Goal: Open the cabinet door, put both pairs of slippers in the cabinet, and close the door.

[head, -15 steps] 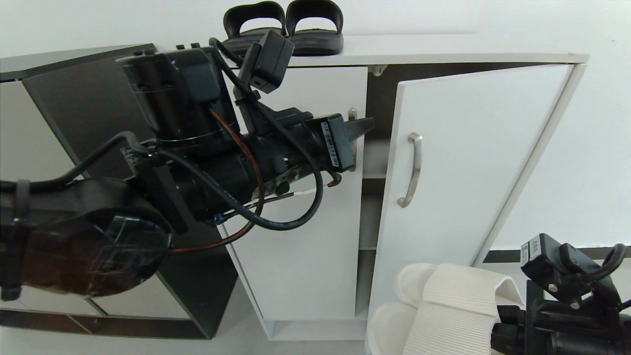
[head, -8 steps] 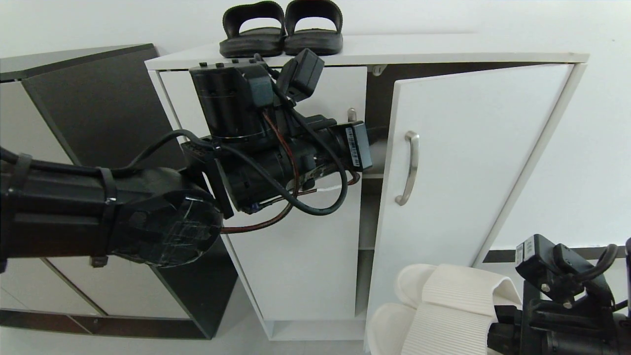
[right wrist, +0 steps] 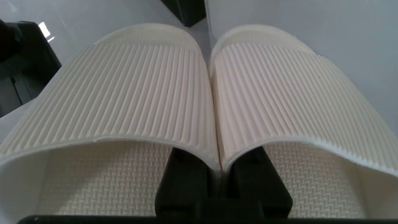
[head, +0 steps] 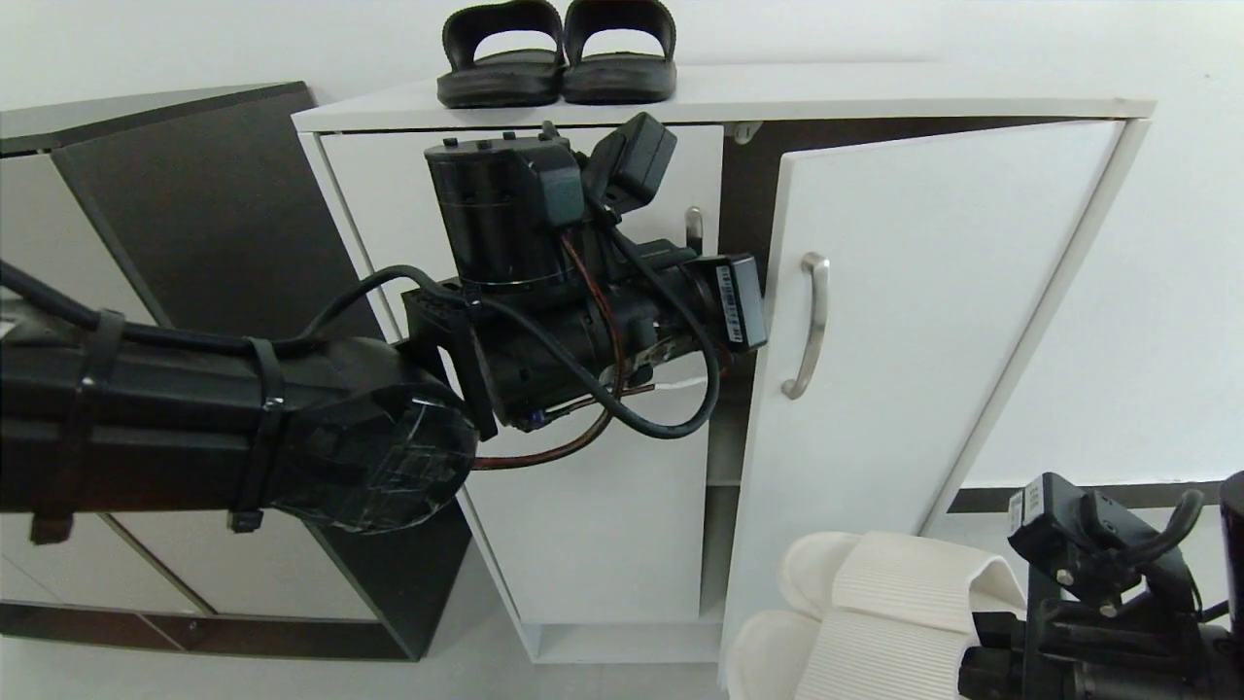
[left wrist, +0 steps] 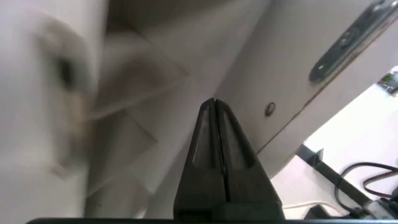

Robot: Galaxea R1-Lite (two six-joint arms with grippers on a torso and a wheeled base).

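Observation:
The white cabinet point(head: 875, 92) has its right door point(head: 923, 321) ajar, with a dark gap beside the closed left door point(head: 583, 506). My left gripper point(left wrist: 215, 104) is shut and empty. It points into that gap, and in the head view its tip is hidden behind the right door's edge, near the door handle point(head: 812, 326). A pair of black slippers point(head: 559, 53) stands on the cabinet top. My right gripper point(right wrist: 219, 177) is shut on the inner edges of a pair of white ribbed slippers point(head: 875, 612), held low in front of the right door.
A dark cabinet point(head: 194, 214) stands against the left side of the white one. Shelves point(head: 724, 481) show inside the gap. The left door's handle point(head: 693, 228) sits just behind my left wrist. A white wall point(head: 1166, 292) lies to the right.
My left arm has moved to the right, and its shut gripper has slid from in front of the left door's handle into the gap behind the right door's edge. The white slippers stay held.

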